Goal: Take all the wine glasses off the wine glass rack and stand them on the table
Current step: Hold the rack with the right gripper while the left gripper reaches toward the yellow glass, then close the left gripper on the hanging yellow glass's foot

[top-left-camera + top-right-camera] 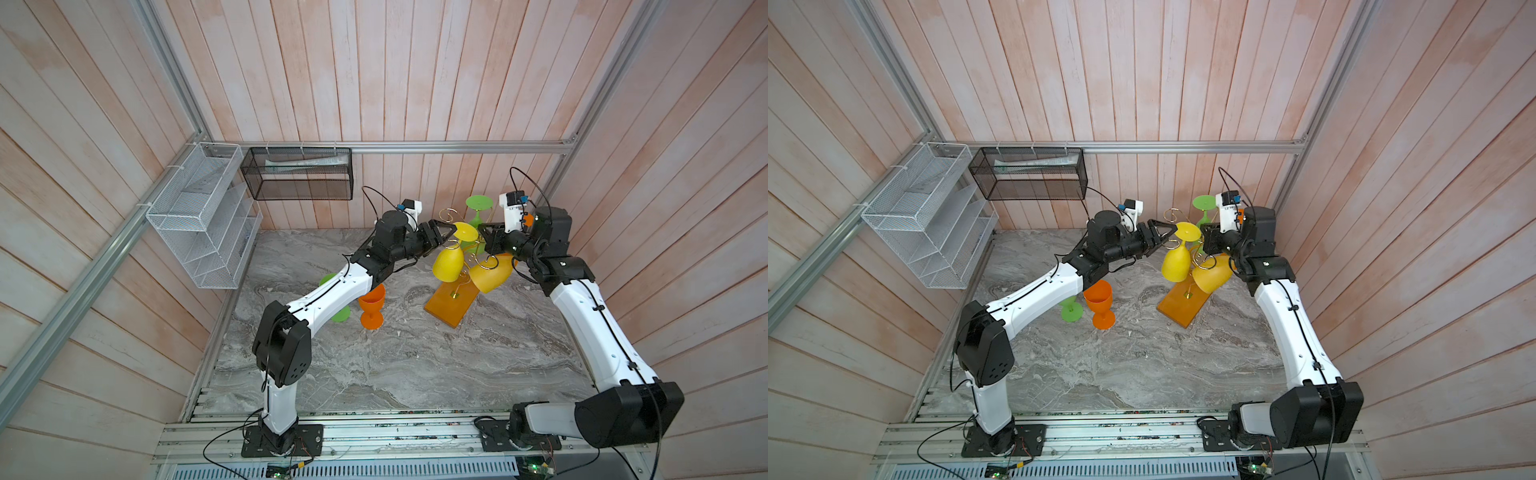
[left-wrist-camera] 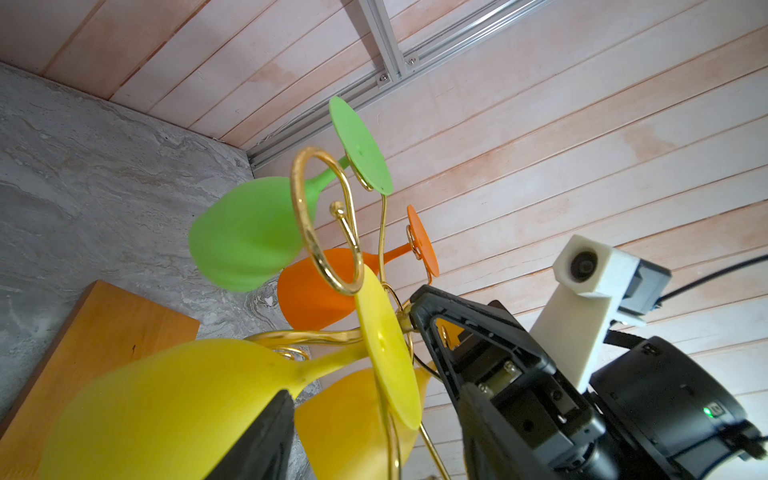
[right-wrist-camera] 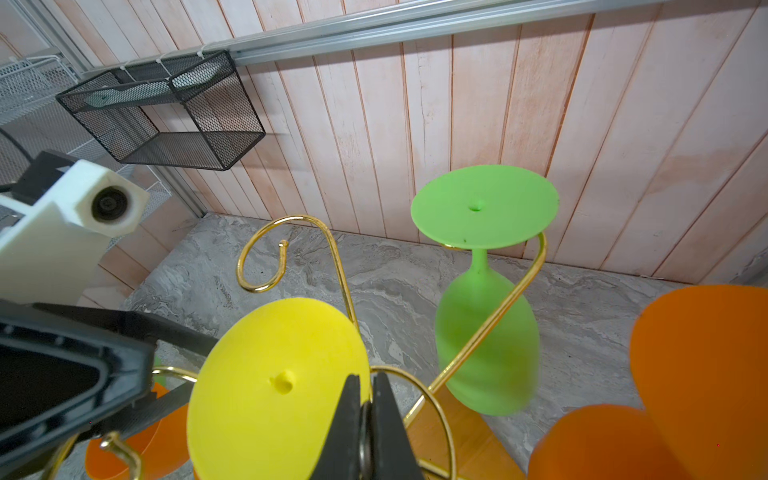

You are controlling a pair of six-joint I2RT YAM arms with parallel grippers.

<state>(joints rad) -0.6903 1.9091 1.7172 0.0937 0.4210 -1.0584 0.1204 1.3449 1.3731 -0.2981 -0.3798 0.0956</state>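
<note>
The wine glass rack (image 1: 451,307), gold wire on an orange-brown wooden base, stands at the back right in both top views. A yellow wine glass (image 1: 448,264) (image 2: 166,395) hangs upside down from it. My left gripper (image 1: 451,237) (image 1: 1173,237) (image 2: 374,449) is open, one finger on each side of that glass's stem just below its foot (image 3: 270,374). My right gripper (image 1: 482,232) (image 3: 365,399) is shut on the rack's gold wire at the top centre. An amber glass (image 1: 492,274), a green glass (image 3: 486,353) and an orange glass (image 2: 316,291) also hang there.
An orange glass (image 1: 371,305) stands upright on the marble table, with a green glass (image 1: 340,313) beside it, partly hidden under my left arm. A white mesh basket (image 1: 203,216) and a black mesh basket (image 1: 299,172) hang on the walls at the back left.
</note>
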